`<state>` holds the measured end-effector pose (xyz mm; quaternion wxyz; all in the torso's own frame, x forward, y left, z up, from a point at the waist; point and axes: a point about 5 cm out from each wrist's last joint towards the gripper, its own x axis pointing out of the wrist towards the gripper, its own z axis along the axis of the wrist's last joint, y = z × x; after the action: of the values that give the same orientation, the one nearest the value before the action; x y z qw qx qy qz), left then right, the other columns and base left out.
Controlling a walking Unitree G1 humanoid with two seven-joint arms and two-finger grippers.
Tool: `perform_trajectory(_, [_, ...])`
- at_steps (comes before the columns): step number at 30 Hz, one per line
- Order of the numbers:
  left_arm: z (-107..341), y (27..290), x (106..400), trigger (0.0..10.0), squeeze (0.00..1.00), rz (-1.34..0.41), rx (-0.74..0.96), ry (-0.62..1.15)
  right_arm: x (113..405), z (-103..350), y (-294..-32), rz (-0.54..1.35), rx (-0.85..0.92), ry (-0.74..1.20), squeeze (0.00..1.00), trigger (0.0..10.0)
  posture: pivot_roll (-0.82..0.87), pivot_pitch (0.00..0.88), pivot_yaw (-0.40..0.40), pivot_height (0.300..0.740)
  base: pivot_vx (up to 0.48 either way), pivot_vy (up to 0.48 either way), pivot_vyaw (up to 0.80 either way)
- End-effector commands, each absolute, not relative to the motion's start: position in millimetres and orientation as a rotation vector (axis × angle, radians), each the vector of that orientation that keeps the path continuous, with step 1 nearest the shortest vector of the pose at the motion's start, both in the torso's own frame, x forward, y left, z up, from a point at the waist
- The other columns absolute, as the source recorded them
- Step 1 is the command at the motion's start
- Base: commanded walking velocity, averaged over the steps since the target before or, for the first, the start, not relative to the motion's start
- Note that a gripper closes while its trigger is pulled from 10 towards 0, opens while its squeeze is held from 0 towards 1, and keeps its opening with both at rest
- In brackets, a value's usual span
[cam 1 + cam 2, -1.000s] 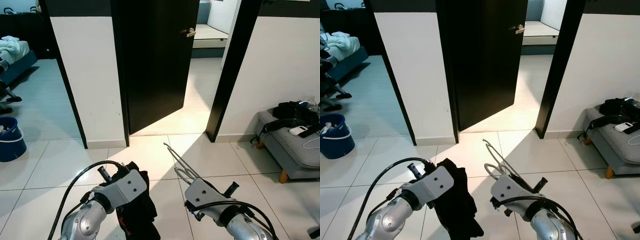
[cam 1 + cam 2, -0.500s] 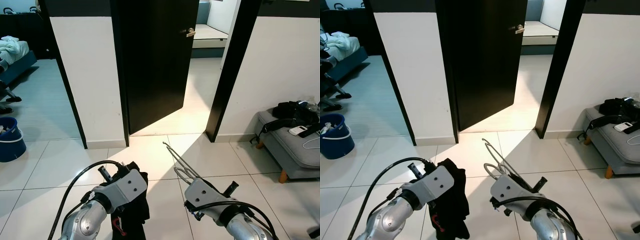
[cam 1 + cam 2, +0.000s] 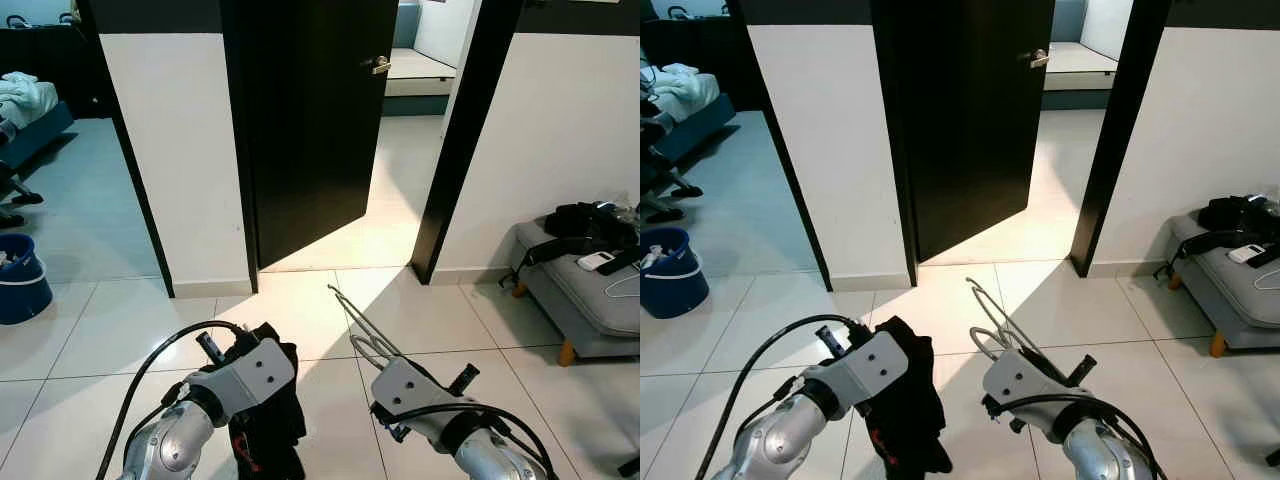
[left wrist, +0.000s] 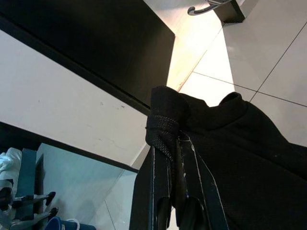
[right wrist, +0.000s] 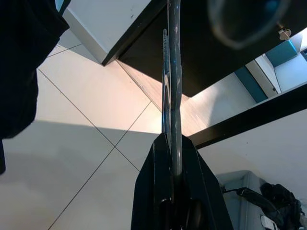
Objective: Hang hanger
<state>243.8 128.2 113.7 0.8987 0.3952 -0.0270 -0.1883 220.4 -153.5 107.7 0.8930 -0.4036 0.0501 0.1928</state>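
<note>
My right gripper (image 5: 171, 143) is shut on a silver wire hanger (image 3: 358, 322), which sticks up and forward over the tiled floor, low at centre right. My left gripper (image 4: 169, 143) is shut on a bunched edge of a black garment (image 3: 272, 415). The cloth hangs down from the fingers beside the left wrist. Its lower end passes out of the picture at the bottom. In the right wrist view the hanger (image 5: 171, 91) runs straight out between the black fingers, with the black garment (image 5: 19, 62) off to one side.
A black door (image 3: 310, 120) stands ajar ahead, between white wall sections, with sunlit tiles behind it. A grey bench (image 3: 585, 295) with a black bag sits at the right. A blue bucket (image 3: 20, 280) and a bed (image 3: 25, 100) are at the left.
The hanging black garment has swung and changed shape below the left gripper. Both arms and the hanger stay almost still.
</note>
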Motion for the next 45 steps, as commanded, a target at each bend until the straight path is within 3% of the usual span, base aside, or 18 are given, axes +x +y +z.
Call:
perform_trajectory(1, [118.3,125.4,242.2,10.0,0.0,-0.385,0.825,-0.086,219.9,110.5,-155.8,0.393,-0.833,0.088,0.0,10.0,0.02,0.0,-0.013,0.74,0.0,0.0,0.0])
perform_trajectory(45, [119.2,126.1,241.0,10.0,0.0,-0.384,0.825,-0.087,218.0,111.7,-155.0,0.393,-0.831,0.085,0.0,10.0,0.01,0.0,-0.009,0.74,0.0,0.0,0.0])
